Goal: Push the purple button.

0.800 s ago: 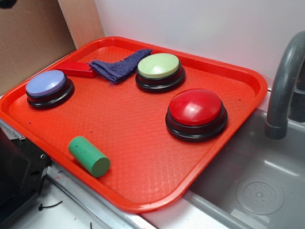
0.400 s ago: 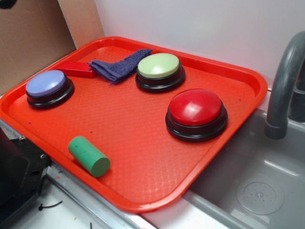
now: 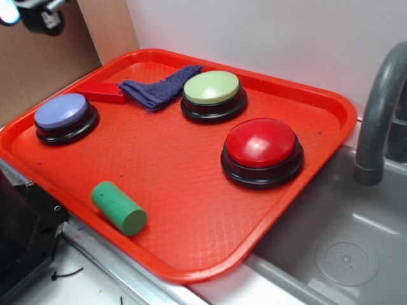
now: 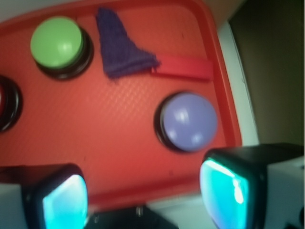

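I see the purple button (image 4: 188, 121), a lavender dome on a black ring, sitting just ahead of my spread, empty jaws, nearer the right one, on a textured red tray (image 4: 119, 143) beside a grey sink (image 3: 337, 248)

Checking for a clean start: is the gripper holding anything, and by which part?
Nothing is held. The gripper is open with an empty gap between its fingers, hovering above the tray near the purple button.

On the tray (image 3: 191, 165), purple button (image 3: 62, 112) sits left of cloth (image 3: 157, 88).
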Tool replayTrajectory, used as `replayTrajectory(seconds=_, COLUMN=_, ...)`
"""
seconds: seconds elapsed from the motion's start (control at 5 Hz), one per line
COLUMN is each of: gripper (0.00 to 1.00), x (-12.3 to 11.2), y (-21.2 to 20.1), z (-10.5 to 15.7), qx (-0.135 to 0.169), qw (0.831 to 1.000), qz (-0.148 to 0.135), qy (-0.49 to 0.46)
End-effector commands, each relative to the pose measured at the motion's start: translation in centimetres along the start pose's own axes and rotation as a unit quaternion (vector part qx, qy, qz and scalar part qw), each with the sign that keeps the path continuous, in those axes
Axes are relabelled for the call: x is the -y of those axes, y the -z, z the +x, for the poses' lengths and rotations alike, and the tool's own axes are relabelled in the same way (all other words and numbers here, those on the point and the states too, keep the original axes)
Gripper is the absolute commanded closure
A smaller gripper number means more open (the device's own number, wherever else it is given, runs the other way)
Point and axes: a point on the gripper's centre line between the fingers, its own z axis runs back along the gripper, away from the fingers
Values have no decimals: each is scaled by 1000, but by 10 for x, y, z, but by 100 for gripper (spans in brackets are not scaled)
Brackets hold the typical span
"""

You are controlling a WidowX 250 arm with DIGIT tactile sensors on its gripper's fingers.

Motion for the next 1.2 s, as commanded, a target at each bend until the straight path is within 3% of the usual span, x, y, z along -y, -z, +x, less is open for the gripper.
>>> replayTrajectory(seconds=0.0, gripper=0, x=-31, y=50, z=6, qx=45, qw=999, qz=5, qy=26)
replayTrajectory(seconds=0.6, gripper=0, x=-49, y=124, z=14, qx=-20, qw=997, qz=29, qy=65)
replayTrajectory(seconds=0.8, gripper=0, x=-48, y=124, z=13, qx=-27, qw=997, qz=27, qy=68)
replayTrajectory(seconds=1.0, gripper=0, x=-40, y=98, z=17, qx=-17, qw=997, qz=33, qy=72)
